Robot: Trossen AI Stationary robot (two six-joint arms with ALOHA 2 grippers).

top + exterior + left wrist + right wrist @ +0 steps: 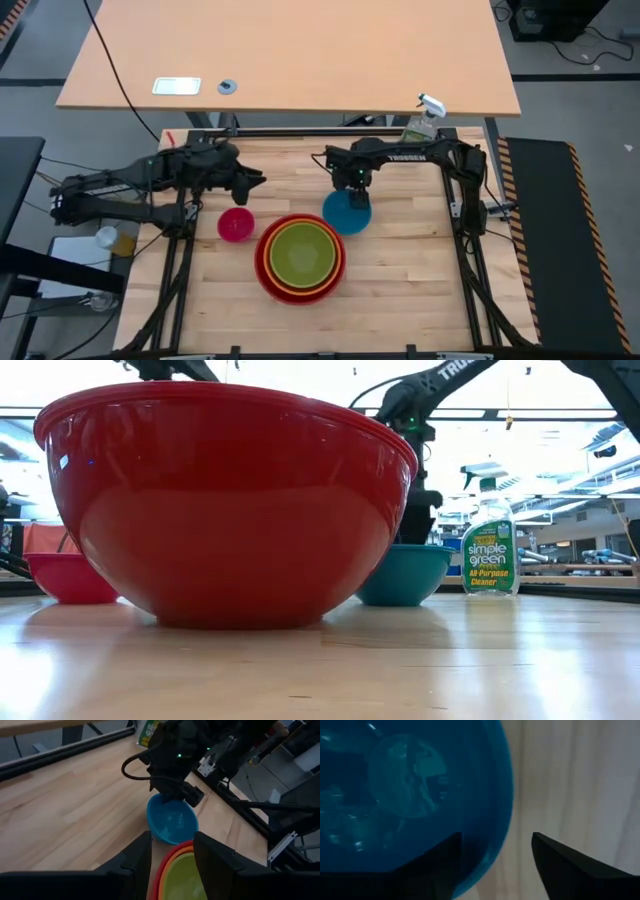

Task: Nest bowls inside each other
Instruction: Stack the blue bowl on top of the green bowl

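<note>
item: bowl set, nesting under way. green bowl (302, 252) is sitting inside orange (268, 262), inside red (261, 275), mid-worktop (400, 290). blue bowl (346, 213) is resting just right of the stack; right end effector (358, 185) is straddling its far rim, fingers parted, likely positioning to lift. pink bowl (235, 224) is waiting left; left end effector (258, 182) is hovering open, empty.

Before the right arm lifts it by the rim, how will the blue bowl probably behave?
The blue bowl looks like thin, glossy plastic, so it is probably light and may slip between the fingers of the right gripper, which straddle its rim. Its small base and rounded wall suggest it could tilt or slide if nudged, rather than roll.
</note>
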